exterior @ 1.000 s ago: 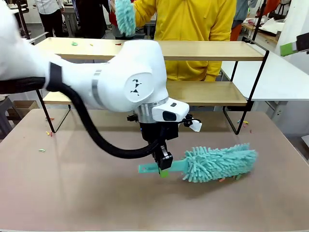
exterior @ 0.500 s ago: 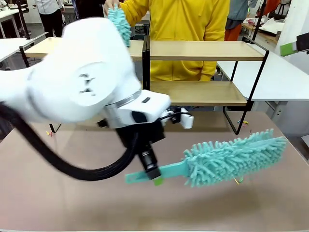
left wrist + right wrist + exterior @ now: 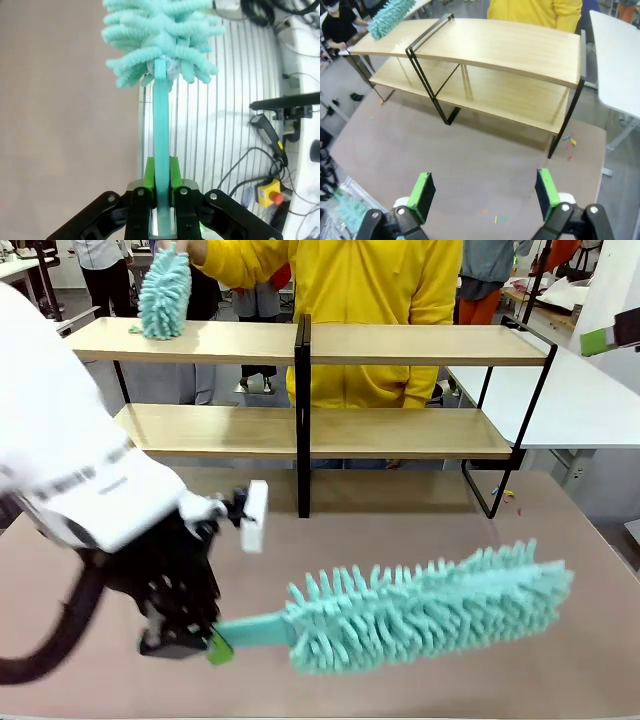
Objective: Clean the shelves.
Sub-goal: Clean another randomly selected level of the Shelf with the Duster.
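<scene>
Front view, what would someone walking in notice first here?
Probably the big teal duster held level above the near table, its flat handle clamped in the left gripper at lower left. Next, the person's hand pressing a second teal duster onto the left end of the shelves' top board. The right gripper hangs open above the tabletop, facing the shelves.

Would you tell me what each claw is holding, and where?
The left claw grips the teal duster by its flat handle; the right claw holds nothing.
</scene>
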You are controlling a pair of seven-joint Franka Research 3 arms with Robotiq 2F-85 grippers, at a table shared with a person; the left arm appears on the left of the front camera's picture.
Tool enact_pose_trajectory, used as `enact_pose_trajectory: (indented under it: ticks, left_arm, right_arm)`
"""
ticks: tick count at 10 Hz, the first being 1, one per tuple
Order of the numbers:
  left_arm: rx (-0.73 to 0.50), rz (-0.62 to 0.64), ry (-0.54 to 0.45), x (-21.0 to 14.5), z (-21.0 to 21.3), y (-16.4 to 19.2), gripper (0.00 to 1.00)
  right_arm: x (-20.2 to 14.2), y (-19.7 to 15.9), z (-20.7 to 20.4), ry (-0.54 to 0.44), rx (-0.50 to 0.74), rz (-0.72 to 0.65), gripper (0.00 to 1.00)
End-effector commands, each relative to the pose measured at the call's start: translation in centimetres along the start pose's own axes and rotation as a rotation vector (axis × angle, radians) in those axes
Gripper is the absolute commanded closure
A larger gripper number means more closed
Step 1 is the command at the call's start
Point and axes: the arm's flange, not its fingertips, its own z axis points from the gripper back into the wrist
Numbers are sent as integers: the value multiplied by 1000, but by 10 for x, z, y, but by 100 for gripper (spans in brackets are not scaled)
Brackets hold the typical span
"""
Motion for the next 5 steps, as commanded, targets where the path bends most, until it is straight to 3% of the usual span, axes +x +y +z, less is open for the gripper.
enact_pose_trajectory:
  ticks: [1,2,3,5]
  left_arm:
    - [86,-90,56,-92,-14,-48,87]
    - [133,19,37,-100,-16,-50,87]
    - [38,-37,19,-10,20,-10,87]
    - [38,-37,19,-10,20,-10,87]
  right_arm:
    - [1,-1,0,-2,6,-3,0]
    - [1,-1,0,-2,6,-3,0]
    - [1,-1,0,-2,6,-3,0]
    - [1,-1,0,-2,6,-3,0]
